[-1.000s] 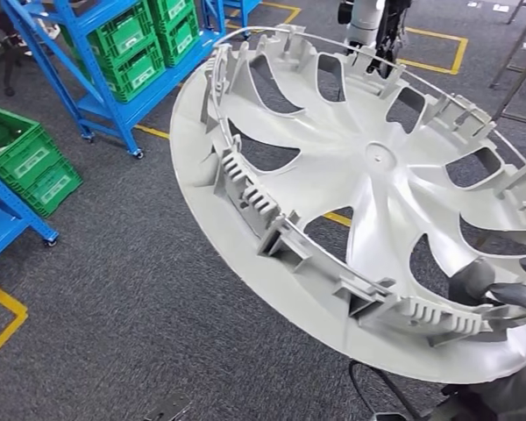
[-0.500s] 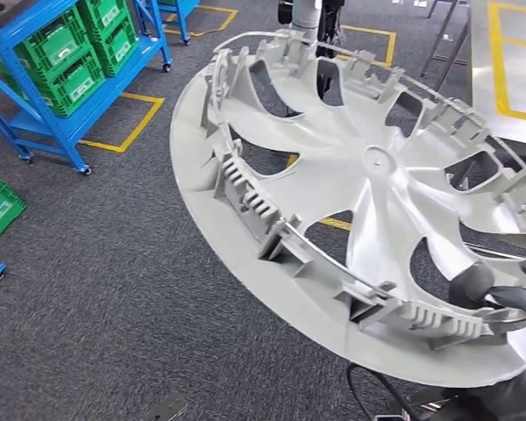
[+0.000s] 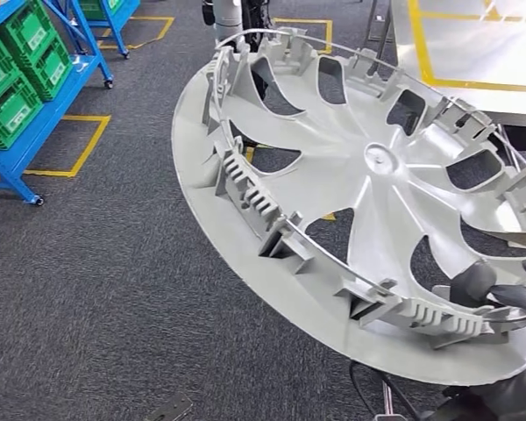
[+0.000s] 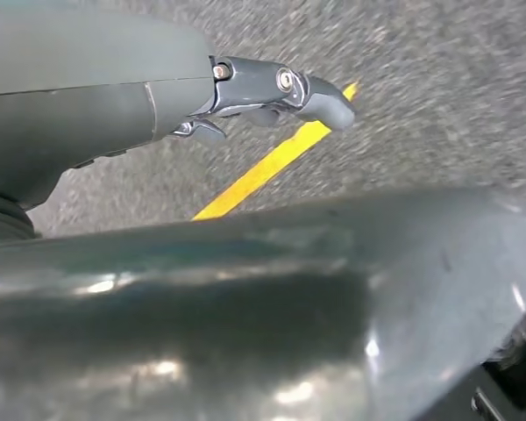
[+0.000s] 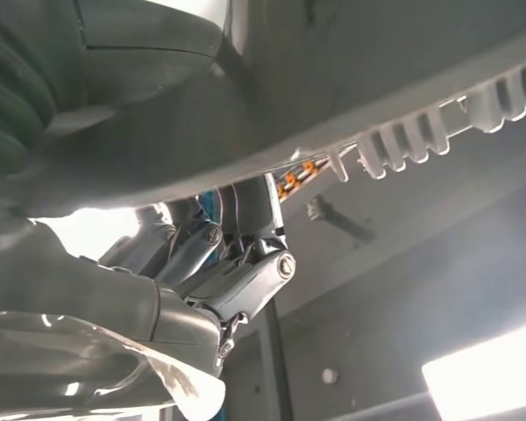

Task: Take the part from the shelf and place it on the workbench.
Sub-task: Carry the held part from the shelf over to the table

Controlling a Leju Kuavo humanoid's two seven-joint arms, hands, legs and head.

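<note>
The right hand pinches the wheel cover at its near rim, fingers closed on it, the worktop ahead to the right.

Part: pale grey moulded plastic, matt, smooth-faced with ribbed clips along its rim. Right hand, at the part's near edge: dark, semi-gloss plastic. Floor beneath the part: coarse grey carpet, yellow tape lines. Shelf, far left of the part: blue painted metal holding green plastic crates. Workbench, beyond the part: smooth, light, glossy top.
</note>
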